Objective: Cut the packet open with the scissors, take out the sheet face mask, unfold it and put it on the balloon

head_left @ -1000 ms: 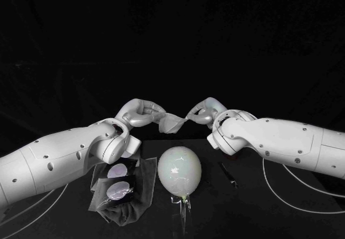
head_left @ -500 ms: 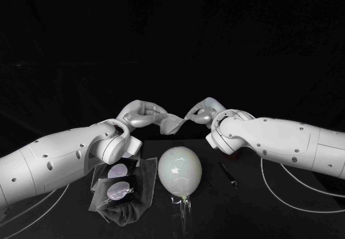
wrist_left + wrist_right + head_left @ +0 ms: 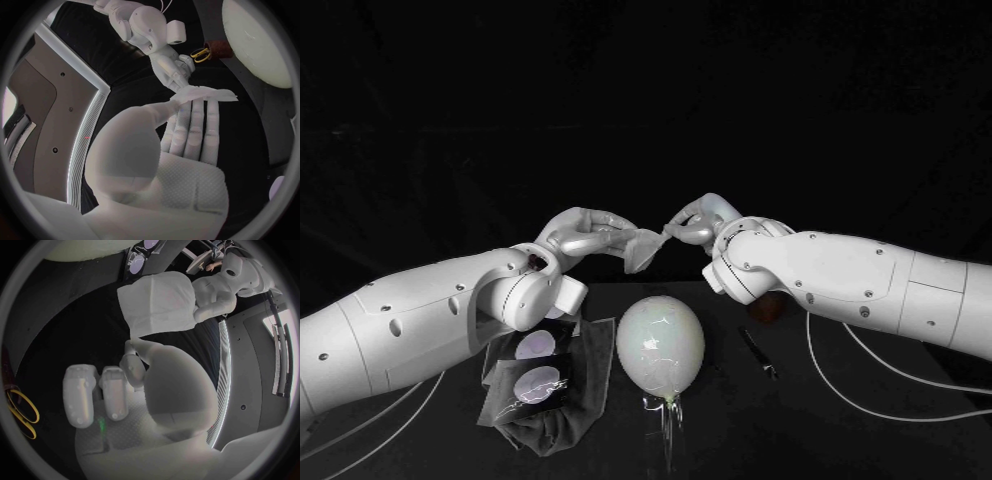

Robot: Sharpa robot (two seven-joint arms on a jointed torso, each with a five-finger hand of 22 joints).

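Note:
A folded white sheet mask [image 3: 643,248] hangs in the air between my two hands, above the far end of the balloon. My left hand [image 3: 583,232] pinches its left side; in the left wrist view its fingers [image 3: 195,131] lie under the mask [image 3: 204,94]. My right hand [image 3: 695,218] pinches the mask's right edge, its fingertips [image 3: 132,351] touching the mask [image 3: 159,302]. The pale balloon [image 3: 659,342] lies on the table below. The opened packet [image 3: 535,370] lies left of the balloon. The scissors [image 3: 759,352] lie right of it.
A dark cloth [image 3: 567,415] lies under and beside the packet at the table's front left. Thin white cables [image 3: 877,375] trail from the right arm across the black table [image 3: 805,440]. The scissors' yellow handles [image 3: 21,415] appear in the right wrist view.
My right hand has moved a little to the left, toward the left hand. The mask between the hands has bunched narrower. The balloon, packet and scissors have not moved.

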